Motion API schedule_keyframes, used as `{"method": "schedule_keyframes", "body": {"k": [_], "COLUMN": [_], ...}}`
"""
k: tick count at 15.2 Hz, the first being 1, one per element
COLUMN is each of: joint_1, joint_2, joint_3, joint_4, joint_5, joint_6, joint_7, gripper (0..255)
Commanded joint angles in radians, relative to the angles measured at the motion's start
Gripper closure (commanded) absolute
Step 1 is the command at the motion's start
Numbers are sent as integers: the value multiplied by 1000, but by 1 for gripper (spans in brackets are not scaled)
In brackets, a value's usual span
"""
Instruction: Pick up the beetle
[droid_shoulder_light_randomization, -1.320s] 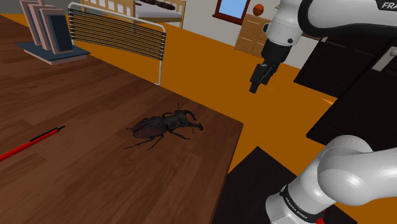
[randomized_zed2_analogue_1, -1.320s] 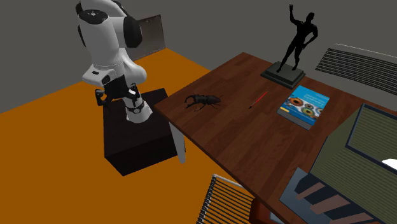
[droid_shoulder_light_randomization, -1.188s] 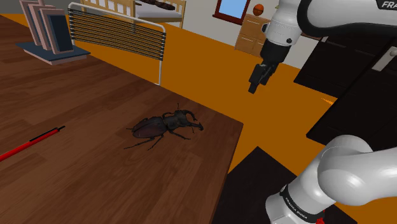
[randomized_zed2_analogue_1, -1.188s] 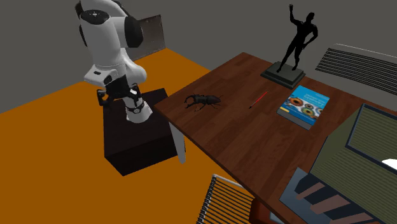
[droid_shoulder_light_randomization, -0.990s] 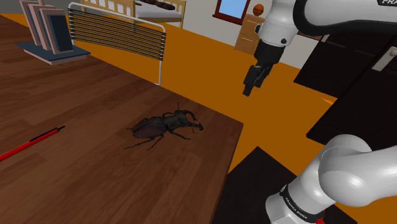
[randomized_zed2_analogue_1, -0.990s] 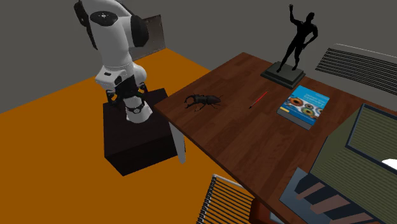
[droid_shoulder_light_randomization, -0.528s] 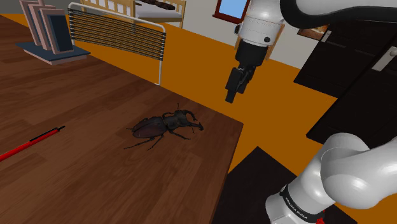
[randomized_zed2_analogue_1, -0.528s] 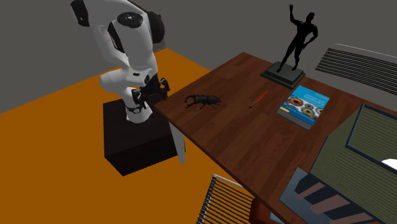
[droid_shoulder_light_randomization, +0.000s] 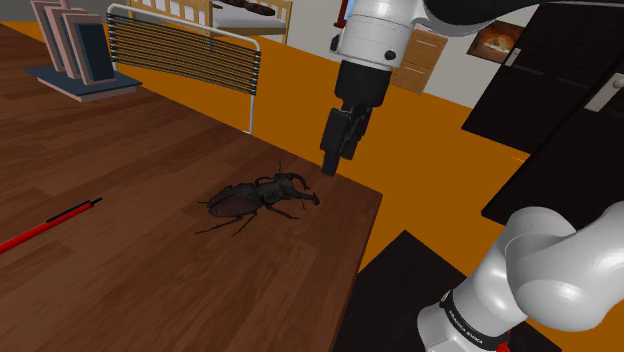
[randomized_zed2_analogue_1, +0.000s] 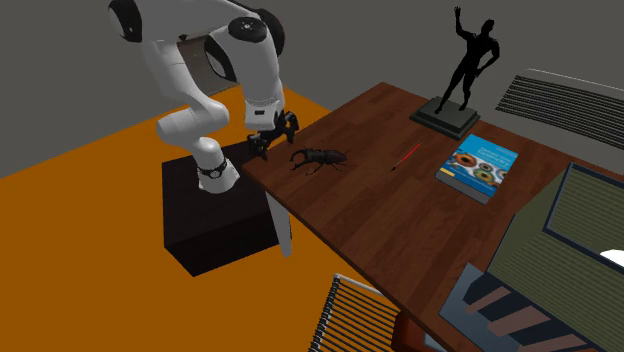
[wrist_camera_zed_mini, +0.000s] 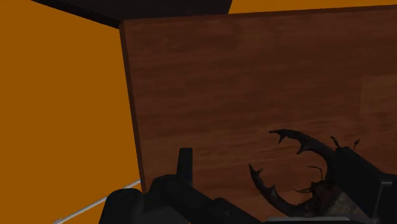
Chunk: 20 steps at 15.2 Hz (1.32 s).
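Note:
A dark brown stag beetle (droid_shoulder_light_randomization: 255, 199) lies flat on the wooden table (droid_shoulder_light_randomization: 120, 290), close to the corner by the stand. In the second exterior view the beetle (randomized_zed2_analogue_1: 318, 158) sits near the table's (randomized_zed2_analogue_1: 400, 230) left edge. My gripper (droid_shoulder_light_randomization: 333, 160) hangs fingers-down above the table corner, just past the beetle's mandibles, touching nothing. From the second exterior view the gripper (randomized_zed2_analogue_1: 271, 134) is a little left of the beetle. Through the wrist camera the beetle's (wrist_camera_zed_mini: 299, 172) curved mandibles lie between my open gripper's (wrist_camera_zed_mini: 267, 159) fingers (wrist_camera_zed_mini: 185, 167), over the table (wrist_camera_zed_mini: 254, 76) by its edge.
A red pen (droid_shoulder_light_randomization: 45, 227) lies further along the table. A black statue (randomized_zed2_analogue_1: 462, 70) and a blue book (randomized_zed2_analogue_1: 478, 166) stand at the far side. A slatted rack (droid_shoulder_light_randomization: 180, 50) and framed pictures (droid_shoulder_light_randomization: 70, 40) are behind. Orange floor (droid_shoulder_light_randomization: 440, 160) lies beyond the edge.
The arm has swung toward the shoulder view's left and lowered, carrying the gripper from over the orange floor to above the table corner beside the beetle. The beetle has not moved.

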Motion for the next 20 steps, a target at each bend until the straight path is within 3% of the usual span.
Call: {"method": "schedule_keyframes", "body": {"k": [1,5,14,15,20], "joint_1": [21,56,60,59,59], "joint_2": [41,105,111,112,112], "joint_3": [20,53,64,64,64], "joint_4": [38,104,9,10,11], "joint_5": [33,85,94,94,94], "joint_6": [3,4,103,102,102], "joint_7": [8,23,2,2,2], "gripper": [0,0,0,255,255]}}
